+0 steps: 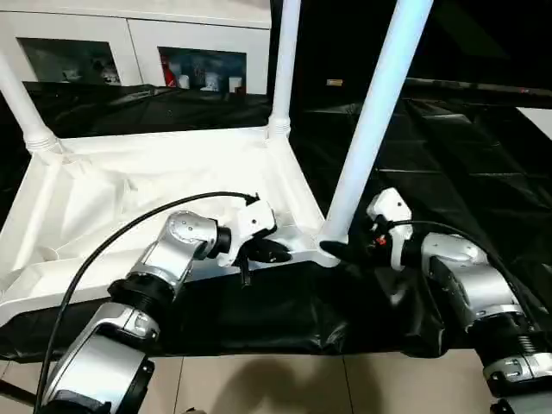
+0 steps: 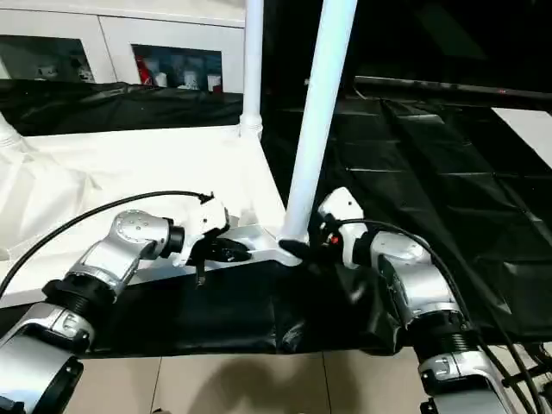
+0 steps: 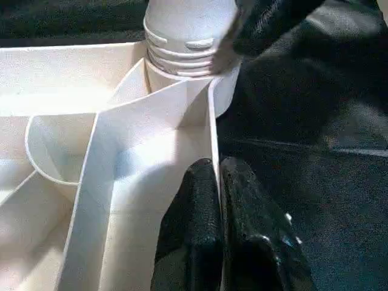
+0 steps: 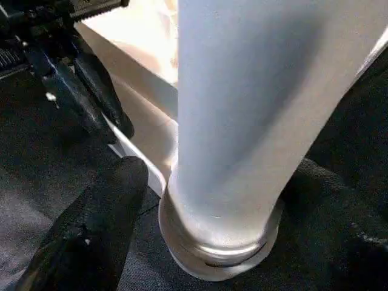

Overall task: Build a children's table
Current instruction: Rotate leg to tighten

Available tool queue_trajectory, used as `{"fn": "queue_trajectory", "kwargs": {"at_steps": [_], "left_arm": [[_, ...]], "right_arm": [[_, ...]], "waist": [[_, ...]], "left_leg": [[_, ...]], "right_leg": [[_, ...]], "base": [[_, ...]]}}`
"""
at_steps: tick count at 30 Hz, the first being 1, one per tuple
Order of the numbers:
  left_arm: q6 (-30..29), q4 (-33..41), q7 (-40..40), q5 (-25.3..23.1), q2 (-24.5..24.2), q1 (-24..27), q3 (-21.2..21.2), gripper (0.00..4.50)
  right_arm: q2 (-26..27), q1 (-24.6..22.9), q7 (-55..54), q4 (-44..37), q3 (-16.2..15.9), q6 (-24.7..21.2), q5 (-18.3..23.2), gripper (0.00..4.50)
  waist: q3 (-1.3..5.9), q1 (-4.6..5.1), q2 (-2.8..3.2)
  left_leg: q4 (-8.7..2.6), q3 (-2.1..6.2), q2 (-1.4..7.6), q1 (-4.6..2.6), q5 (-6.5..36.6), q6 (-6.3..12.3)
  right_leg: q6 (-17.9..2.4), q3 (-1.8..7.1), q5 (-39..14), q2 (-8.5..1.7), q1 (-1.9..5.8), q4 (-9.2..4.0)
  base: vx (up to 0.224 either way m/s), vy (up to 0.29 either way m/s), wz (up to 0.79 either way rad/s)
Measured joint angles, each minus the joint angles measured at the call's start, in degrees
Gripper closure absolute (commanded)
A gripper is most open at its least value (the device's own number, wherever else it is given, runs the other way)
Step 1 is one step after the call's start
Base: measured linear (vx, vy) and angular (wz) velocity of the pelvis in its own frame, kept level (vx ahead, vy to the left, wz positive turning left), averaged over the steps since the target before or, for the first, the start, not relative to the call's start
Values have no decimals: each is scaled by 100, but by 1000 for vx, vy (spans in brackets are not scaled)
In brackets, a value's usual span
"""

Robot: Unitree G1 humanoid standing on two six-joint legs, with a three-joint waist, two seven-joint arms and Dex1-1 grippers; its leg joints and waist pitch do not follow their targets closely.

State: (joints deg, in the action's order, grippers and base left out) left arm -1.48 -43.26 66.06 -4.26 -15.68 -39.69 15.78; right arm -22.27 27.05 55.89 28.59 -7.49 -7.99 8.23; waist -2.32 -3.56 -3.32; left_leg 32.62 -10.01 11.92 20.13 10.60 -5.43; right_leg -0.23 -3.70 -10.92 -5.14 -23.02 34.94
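Table: upside down on the black counter, near edge at the counter's front.
Left hand: pinched shut on the table's rim.
Right hand: fingers straddling the near-corner leg at its socket.

White cabinets behind black-draped table

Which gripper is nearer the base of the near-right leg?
Right. The right gripper brackets the leg's base; the left gripper pinches the tabletop's rim beside it.
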Motion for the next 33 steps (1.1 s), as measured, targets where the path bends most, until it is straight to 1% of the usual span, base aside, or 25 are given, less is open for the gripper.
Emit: {"fn": "queue_trajectory", "kwargs": {"at_steps": [4,5,6,7,8,11,12,13,14,23,26,30,31,33], "left_arm": [[-7,2,1,11,1,2,-2,450],[-9,3,1,12,1,3,-5,450],[-26,14,-1,11,0,4,-5,450],[-40,29,0,11,0,9,-3,450],[-53,41,1,10,-1,10,0,450],[-61,69,17,10,-11,17,7,450],[-62,72,19,10,-13,19,6,450],[-62,73,19,10,-16,20,6,450],[-62,73,19,10,-17,21,6,450],[-93,75,-5,10,-16,22,5,450],[-191,-26,-238,-6,75,-50,-16,450],[-355,-500,-1199,-201,521,-359,-72,450],[-373,-576,-1393,-218,610,-393,-96,450],[-472,-853,-1903,-271,906,-565,-133,450]], "right_arm": [[77,146,-1,339,-32,106,-77,85],[119,196,-25,419,-31,117,-95,99],[165,229,-58,480,-26,124,-104,99],[179,241,-71,515,-16,129,-104,109],[184,247,-79,539,-3,130,-104,127],[187,256,-84,556,15,133,-102,149],[187,256,-75,556,18,131,-100,149],[187,256,-64,559,23,131,-97,167],[187,256,-59,566,23,133,-97,173],[230,252,-89,632,61,191,-74,183],[466,227,-557,721,217,193,-57,183],[1107,230,-2171,980,710,226,-36,184],[1200,230,-2456,1000,776,239,-26,184],[1560,256,-3344,1063,1008,273,-34,184]], "waist": [[0,2,-1],[0,1,-1],[0,1,-1],[0,1,-1],[0,0,-1],[0,0,0],[0,-1,0],[0,-1,0],[0,-1,0],[0,0,0],[0,12,0],[-1,14,9],[-2,12,11],[-8,8,49]], "left_leg": [[0,0,0,0,0,0],[0,0,0,1,0,0],[0,1,0,0,0,0],[0,0,0,0,0,0],[0,0,0,-1,0,0],[1,0,0,0,0,0],[1,0,0,0,0,0],[1,0,0,0,0,0],[1,0,0,0,0,0],[2,0,0,-2,0,0],[7,-1,-1,-3,0,0],[11,0,-3,-14,0,-2],[11,1,-3,-14,0,-2],[19,5,-5,-12,0,-2]], "right_leg": [[0,0,0,0,0,2],[0,0,0,0,0,2],[0,-1,0,0,0,3],[0,-1,0,0,0,3],[0,0,0,0,0,2],[-2,-1,-1,0,-1,1],[-2,-1,-1,0,-1,1],[-2,-1,-1,0,-1,1],[-2,-1,-1,0,-1,1],[-3,-1,-1,0,0,2],[-9,2,3,0,2,8],[-18,2,12,-3,9,6],[-18,2,13,-4,9,4],[-16,2,19,-5,14,2]], "base": [[0,0,0],[0,0,0],[0,0,0],[0,0,0],[0,0,0],[0,0,0],[0,0,0],[0,0,0],[0,0,0],[0,0,0],[0,0,0],[0,0,0],[0,0,0],[0,0,0]]}}
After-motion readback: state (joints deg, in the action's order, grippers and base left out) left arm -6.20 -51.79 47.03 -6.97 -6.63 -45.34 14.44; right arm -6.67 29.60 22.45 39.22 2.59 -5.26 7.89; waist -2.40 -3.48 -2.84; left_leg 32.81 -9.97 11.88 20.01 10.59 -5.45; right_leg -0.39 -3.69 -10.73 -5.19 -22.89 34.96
